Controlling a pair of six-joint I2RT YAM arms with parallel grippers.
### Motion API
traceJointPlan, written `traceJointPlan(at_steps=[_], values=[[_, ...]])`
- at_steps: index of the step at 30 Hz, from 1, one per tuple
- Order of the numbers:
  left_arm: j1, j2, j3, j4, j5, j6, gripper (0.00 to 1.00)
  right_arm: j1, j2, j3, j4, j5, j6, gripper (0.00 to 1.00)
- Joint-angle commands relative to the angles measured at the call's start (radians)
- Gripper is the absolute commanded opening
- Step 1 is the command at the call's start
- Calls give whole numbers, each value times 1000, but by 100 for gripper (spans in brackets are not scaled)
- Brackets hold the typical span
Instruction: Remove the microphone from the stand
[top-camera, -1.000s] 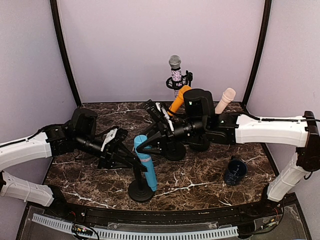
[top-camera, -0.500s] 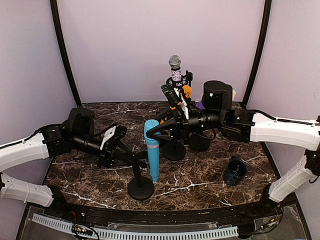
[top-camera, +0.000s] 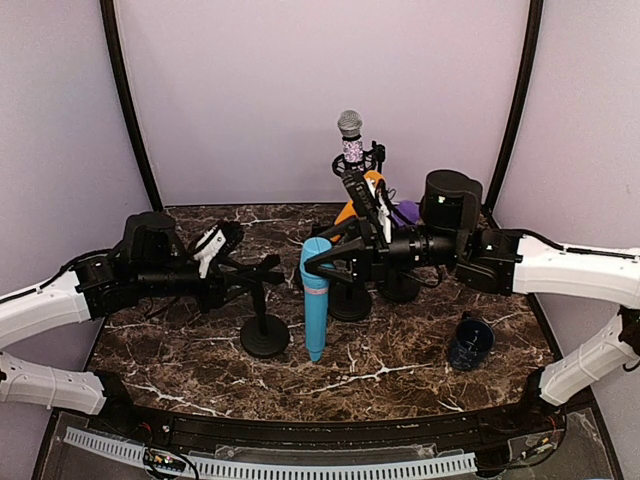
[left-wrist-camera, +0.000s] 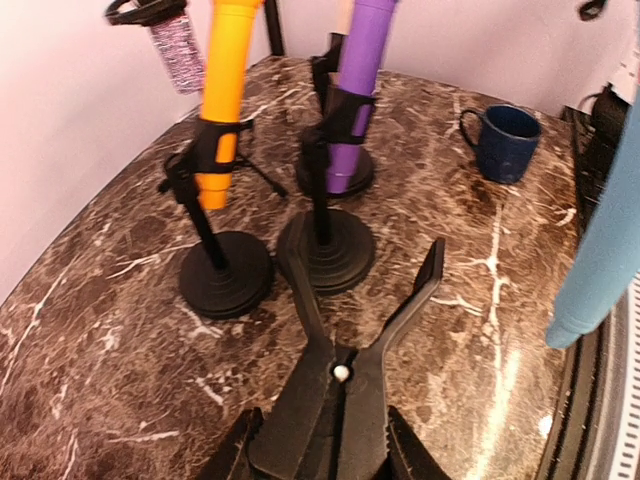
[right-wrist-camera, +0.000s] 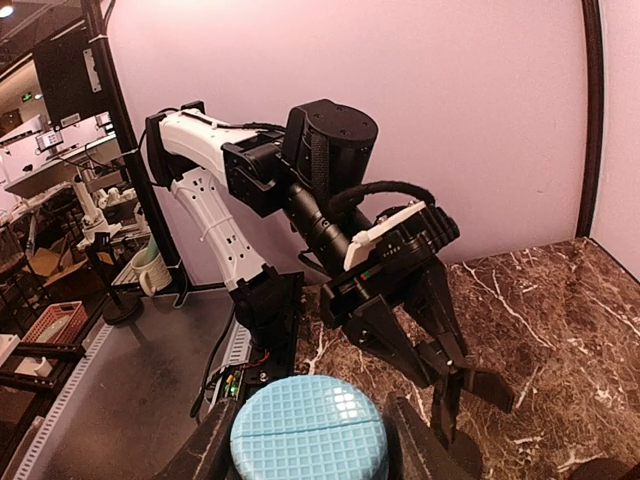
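Reading the top view as a clock with twelve at the back wall, the change over the last second is plain to us. The blue microphone sat slanted in its stand near the front edge, and now the two are apart. The right gripper has carried the microphone up and toward twelve, where it hangs almost upright, head up and tail down over the marble table. The left gripper has drawn the stand off to nine o'clock of it. The right fingers are clamped either side of the microphone just under its head. The left fingers are closed on the top of the stand, whose spread clip shows low in the left wrist view. We cannot tell whether the stand's base rests on the marble or hangs just above it. We judge the removal itself done, with only the setting down left. Just behind the right arm, at one o'clock of the microphone, stand the orange microphone and the purple microphone on their own stands, with a glittery silver one further back at twelve. A navy mug sits at four o'clock. Any swing of the right arm back or right risks those, while the ground toward six looks freer.
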Motion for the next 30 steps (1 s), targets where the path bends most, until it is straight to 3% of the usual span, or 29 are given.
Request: traceJointPlan(at_steps=[1,9,18,30], values=[[58,7,-3,99,-240,-27,4,-4,-36,-30,98,80,41,34],[201,115,57,211,-180,-76,3,-4,-60,-93,151,143,87,34],[307,354,174,444,-162,-122,2,-4,-87,-162,205,163,111,34],[356,752,537,525,-142,-128,1,-4,-108,-245,276,183,177,34]])
